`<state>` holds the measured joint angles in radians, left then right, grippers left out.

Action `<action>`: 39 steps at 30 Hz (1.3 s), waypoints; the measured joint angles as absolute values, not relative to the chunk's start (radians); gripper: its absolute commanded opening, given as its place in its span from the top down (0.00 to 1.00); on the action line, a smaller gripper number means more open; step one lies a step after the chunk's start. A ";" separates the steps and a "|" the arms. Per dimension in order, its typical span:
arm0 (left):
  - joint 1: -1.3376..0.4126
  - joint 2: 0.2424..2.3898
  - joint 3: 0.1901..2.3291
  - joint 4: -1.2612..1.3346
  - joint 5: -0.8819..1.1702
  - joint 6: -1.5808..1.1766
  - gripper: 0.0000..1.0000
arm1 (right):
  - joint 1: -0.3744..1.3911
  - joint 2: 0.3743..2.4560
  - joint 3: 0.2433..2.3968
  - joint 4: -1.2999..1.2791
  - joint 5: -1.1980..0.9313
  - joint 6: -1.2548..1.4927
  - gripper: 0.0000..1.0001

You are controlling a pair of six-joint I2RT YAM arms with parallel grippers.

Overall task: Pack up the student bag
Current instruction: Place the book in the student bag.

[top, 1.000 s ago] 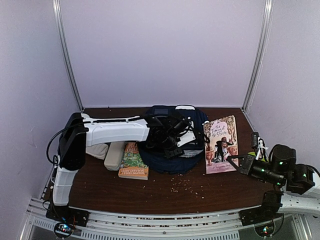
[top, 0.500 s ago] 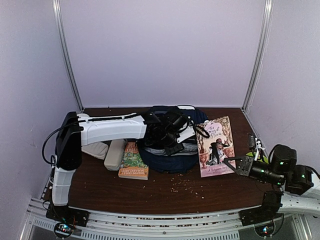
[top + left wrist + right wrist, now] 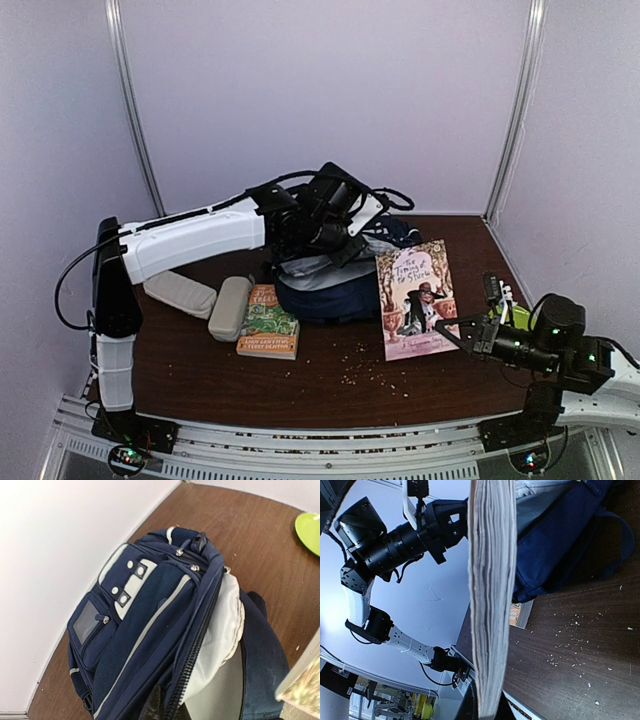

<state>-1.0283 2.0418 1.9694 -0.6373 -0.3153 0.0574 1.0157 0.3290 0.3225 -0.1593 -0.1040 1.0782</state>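
The student bag (image 3: 322,285), navy with white trim, stands at the table's middle back, its zipped mouth pulled open so the light grey lining (image 3: 220,645) shows. My left gripper (image 3: 337,218) is raised above the bag and shut on the bag's upper rim by the zipper (image 3: 197,650); only a dark fingertip (image 3: 152,705) shows in the left wrist view. My right gripper (image 3: 457,334) is shut on the lower corner of a pink-covered book (image 3: 412,295), held tilted up just right of the bag. In the right wrist view the book's page edge (image 3: 490,595) fills the middle.
An orange-and-green book (image 3: 267,322) lies left of the bag, with two pale grey pouches (image 3: 230,307) (image 3: 180,293) beside it. A green object (image 3: 516,316) sits at the right edge. Crumbs (image 3: 365,372) dot the front of the table.
My left gripper closed on the bag's rim and rose, lifting the bag and pulling its mouth open. My right gripper raised the pink book off the table and carried it leftward toward the bag.
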 measured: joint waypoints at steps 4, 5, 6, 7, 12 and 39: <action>-1.026 2.042 2.000 -0.632 -0.316 0.028 1.00 | 1.010 0.397 0.315 -0.102 -0.133 1.115 1.00; -1.026 2.042 2.008 -0.630 -0.309 0.019 1.00 | 1.010 0.414 0.311 -0.078 -0.142 1.128 1.00; -1.026 2.042 2.014 -0.630 -0.299 0.012 1.00 | 1.010 0.429 0.307 -0.057 -0.152 1.137 1.00; -1.026 2.042 2.020 -0.630 -0.289 0.005 1.00 | 1.010 0.445 0.305 -0.036 -0.158 1.148 1.00; -1.034 2.052 2.070 -0.634 -0.221 -0.022 1.00 | 1.010 0.545 0.303 0.080 -0.186 1.187 1.00; -1.129 2.249 2.220 -0.590 0.045 -0.171 1.00 | 0.798 0.532 0.159 -0.047 -0.093 1.403 1.00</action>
<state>-1.1286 2.2494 2.2200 -0.5903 0.0452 -0.1715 0.7979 0.5316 0.1589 -0.0471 -0.0929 1.4029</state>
